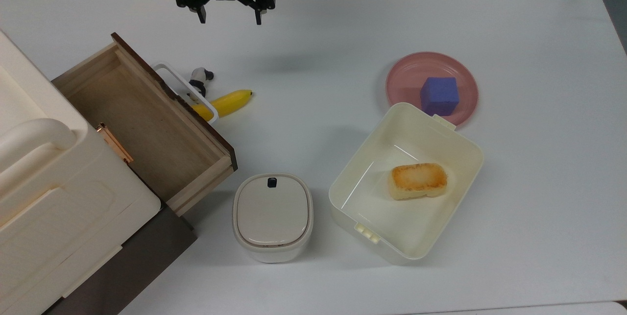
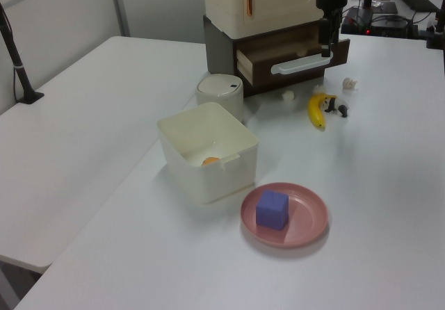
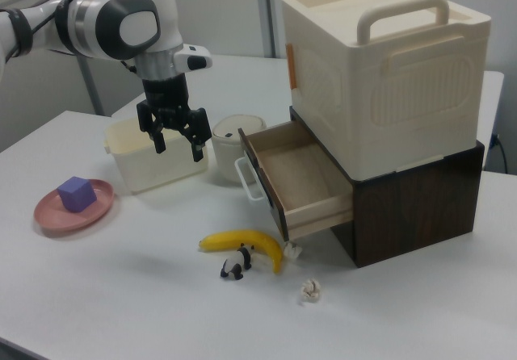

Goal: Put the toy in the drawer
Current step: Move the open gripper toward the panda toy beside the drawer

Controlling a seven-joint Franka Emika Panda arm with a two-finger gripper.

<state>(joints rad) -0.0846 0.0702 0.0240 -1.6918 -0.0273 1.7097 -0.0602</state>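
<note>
Three fixed cameras around one white surface (image 1: 343, 26).
Top view straight down, fairly near. Left view from beyond the pink plate (image 2: 284, 215), facing the drawer (image 2: 292, 53); right view low, from the opposite side. Shared by all: drawer, banana (image 3: 242, 243), plate.

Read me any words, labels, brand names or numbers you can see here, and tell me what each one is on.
There is none to read: no text shows on the drawer, the toy, the banana, the cream bin, the lidded container or the pink plate.
</note>
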